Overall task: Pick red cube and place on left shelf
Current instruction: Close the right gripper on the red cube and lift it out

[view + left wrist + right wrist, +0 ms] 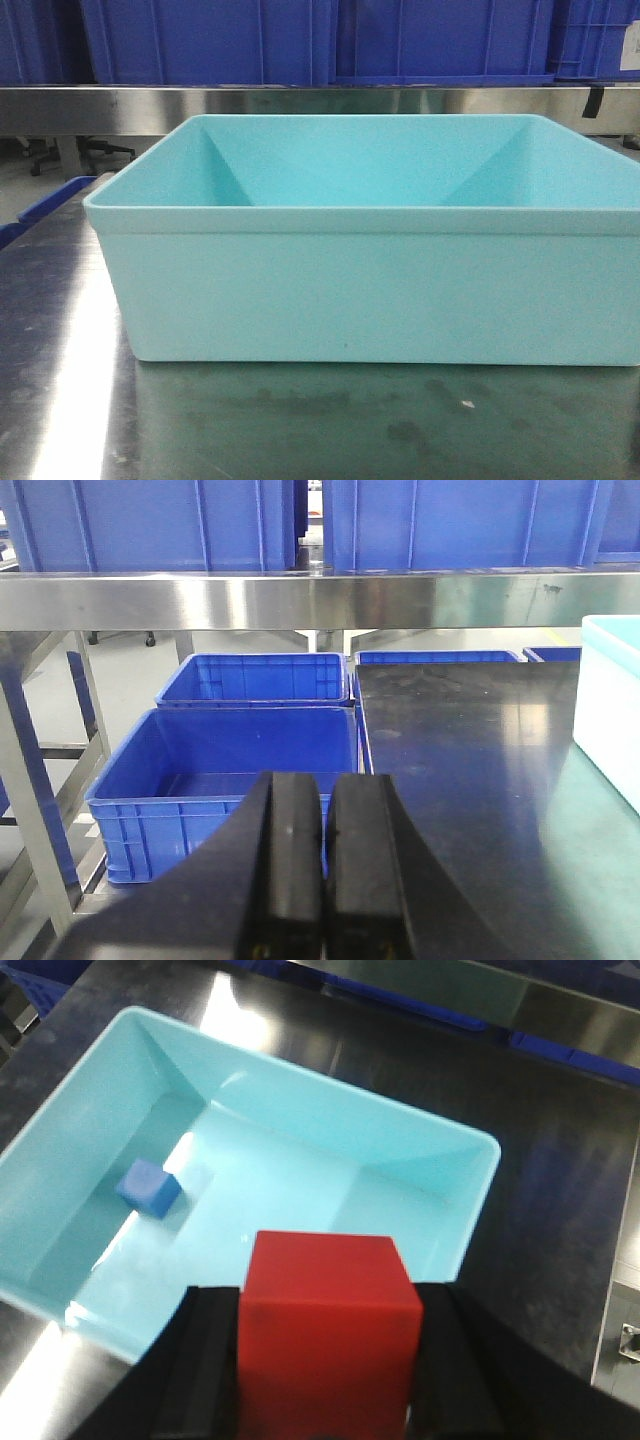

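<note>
Looking from the front, we see the teal tub on the steel counter. The brushed rail of the left shelf runs behind it under blue crates, and neither end effector shows. From the left wrist, our left end effector has its jaws nearly shut on nothing, facing that rail. From the right wrist, our right end effector is clamped on the red cube, held above the tub, where a blue cube lies. We judge the shelf lies beyond the tub, so the carry falls to the right arm.
</note>
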Available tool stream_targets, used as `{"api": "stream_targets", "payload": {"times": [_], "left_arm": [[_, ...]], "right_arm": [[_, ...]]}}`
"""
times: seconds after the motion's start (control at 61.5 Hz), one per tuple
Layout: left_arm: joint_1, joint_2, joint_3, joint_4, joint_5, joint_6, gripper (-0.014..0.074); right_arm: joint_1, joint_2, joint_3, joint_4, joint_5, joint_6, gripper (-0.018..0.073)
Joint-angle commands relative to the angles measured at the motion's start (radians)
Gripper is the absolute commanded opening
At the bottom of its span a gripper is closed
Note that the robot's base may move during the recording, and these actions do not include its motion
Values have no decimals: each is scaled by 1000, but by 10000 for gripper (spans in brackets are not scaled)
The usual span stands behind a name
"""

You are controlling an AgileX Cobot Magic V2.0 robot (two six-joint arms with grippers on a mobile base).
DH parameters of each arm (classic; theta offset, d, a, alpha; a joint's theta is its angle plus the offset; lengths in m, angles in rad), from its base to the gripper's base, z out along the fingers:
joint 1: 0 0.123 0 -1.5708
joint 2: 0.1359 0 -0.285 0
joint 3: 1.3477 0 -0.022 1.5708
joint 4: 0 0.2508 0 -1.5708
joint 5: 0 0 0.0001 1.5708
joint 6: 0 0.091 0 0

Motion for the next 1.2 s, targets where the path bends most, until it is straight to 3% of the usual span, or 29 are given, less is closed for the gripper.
{"api": "stream_targets", "payload": {"times": [0.0, 0.277, 0.553, 0.732, 1.187], "left_arm": [[-1, -15, 23, -6, -86, -1, 102], [-1, -15, 23, -6, -86, -1, 102], [-1, -15, 23, -6, -86, -1, 102], [-1, -15, 23, -6, -86, -1, 102], [-1, -15, 23, -6, -86, -1, 102]], "right_arm": [[-3, -112, 97, -21, -118, -19, 41], [-3, -467, 482, -21, -285, -19, 41], [-3, -774, 727, -44, -357, -19, 41], [-3, -874, 774, -44, -367, -19, 41], [-3, -878, 774, -44, -374, -19, 41]]}}
